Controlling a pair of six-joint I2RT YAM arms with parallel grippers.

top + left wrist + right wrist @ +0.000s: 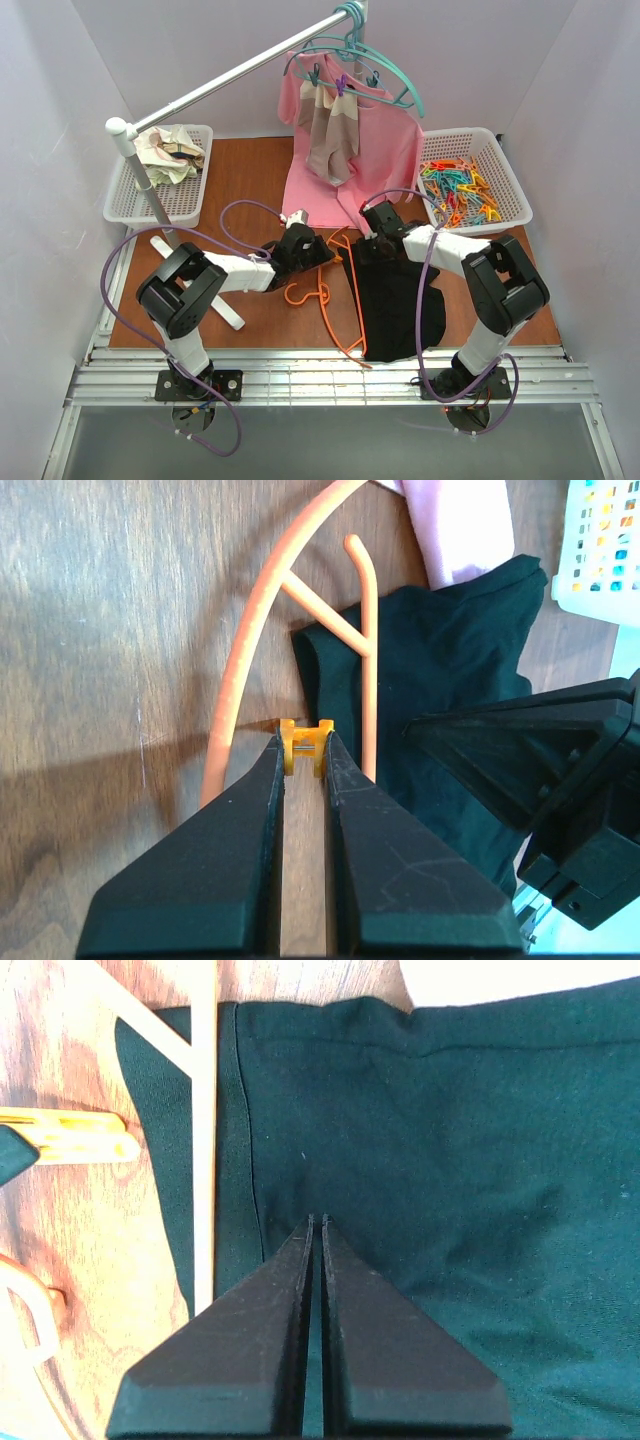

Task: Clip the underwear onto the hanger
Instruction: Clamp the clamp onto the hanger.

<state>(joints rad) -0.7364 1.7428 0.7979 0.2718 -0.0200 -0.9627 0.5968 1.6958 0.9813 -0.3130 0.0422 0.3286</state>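
Note:
The orange hanger (330,300) lies flat on the wooden table, its hook toward my left arm. The black underwear (400,300) lies to its right, with its left edge under one hanger arm (204,1110). My left gripper (322,254) is shut on a small orange clip (290,744) at its tips, just beside the hanger arm (368,660) and the underwear's edge (440,660). My right gripper (318,1218) is shut, tips down on the underwear (450,1140) near its top edge. I cannot tell whether cloth is pinched between them.
A white basket (515,200) of coloured clips stands at the back right, and a second basket (125,205) with crumpled cloths at the back left. A pink shirt (385,150) and a striped cloth (335,130) hang from teal hangers on the rail (230,80).

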